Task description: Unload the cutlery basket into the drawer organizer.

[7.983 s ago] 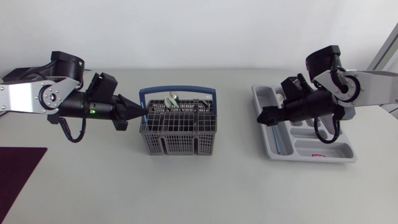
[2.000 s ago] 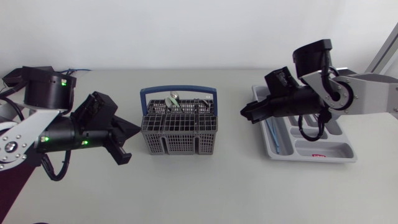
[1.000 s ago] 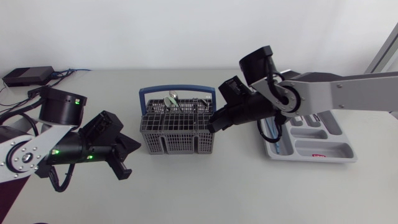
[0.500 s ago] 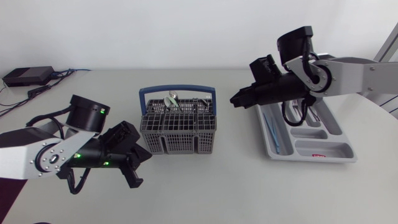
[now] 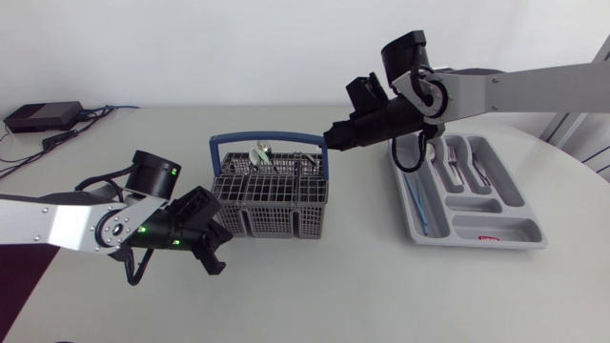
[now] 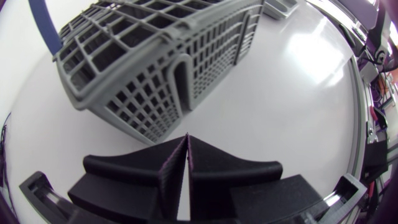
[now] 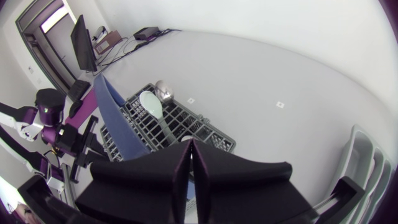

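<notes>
Basket (image 5: 272, 221) stands mid-table with spoons (image 5: 259, 151) upright in its far side. Organizer (image 5: 496, 230) lies at right, well apart, with forks (image 5: 458, 169) in it. Left gripper (image 6: 187, 139) sits low by the basket's near-left corner, fingers pressed together, empty. Right gripper (image 7: 191, 145) hangs above the basket's far-right rim, fingers likewise together, empty.
</notes>
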Robot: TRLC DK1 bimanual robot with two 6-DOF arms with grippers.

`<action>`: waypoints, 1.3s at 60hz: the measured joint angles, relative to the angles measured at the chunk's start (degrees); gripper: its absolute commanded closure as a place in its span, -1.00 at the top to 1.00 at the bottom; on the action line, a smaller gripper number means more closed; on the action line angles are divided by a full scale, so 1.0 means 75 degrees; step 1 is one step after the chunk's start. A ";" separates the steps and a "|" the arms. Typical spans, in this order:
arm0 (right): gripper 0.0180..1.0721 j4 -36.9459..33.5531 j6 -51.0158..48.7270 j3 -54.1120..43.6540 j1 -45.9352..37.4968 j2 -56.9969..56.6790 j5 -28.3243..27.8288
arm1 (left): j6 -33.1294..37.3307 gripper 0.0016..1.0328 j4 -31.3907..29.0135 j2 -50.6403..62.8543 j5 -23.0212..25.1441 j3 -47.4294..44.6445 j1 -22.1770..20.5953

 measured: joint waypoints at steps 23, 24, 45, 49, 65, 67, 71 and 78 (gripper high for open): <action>-0.83 -0.0160 -0.0003 -0.1215 0.0545 -0.0918 -0.0198 | 0.0000 -0.67 0.0615 0.1017 -0.0012 0.0828 0.0790; -0.83 -0.0160 0.0000 -0.1285 0.0586 -0.0976 -0.0192 | 0.0000 -0.67 0.0615 0.1040 -0.0012 0.0860 0.0810; -0.83 -0.0219 -0.0052 -0.1996 -0.0137 -0.1886 0.0303 | -0.0009 -0.67 0.0609 0.0968 0.0023 0.1274 0.1647; -0.83 -0.0137 -0.0117 -0.1993 -0.0373 -0.1708 0.0478 | -0.0058 -0.67 0.0609 0.1026 0.0020 0.1507 0.1868; -0.83 0.0012 -0.0329 -0.1609 -0.0487 0.0009 0.0647 | -0.0662 -0.67 0.0612 0.2057 0.0082 0.2602 0.1915; -0.83 0.0012 -0.0361 -0.1577 -0.0460 0.0087 0.0647 | -0.0734 -0.67 0.0612 0.2139 0.0082 0.2675 0.1868; -0.83 0.0012 -0.0411 -0.1562 -0.0315 0.0128 0.0644 | -0.0825 -0.67 0.0612 0.2244 0.0105 0.2804 0.1746; -0.83 0.0012 -0.0437 -0.1559 0.0064 0.0125 0.0638 | -0.0877 -0.67 0.0612 0.2378 0.0169 0.3010 0.1597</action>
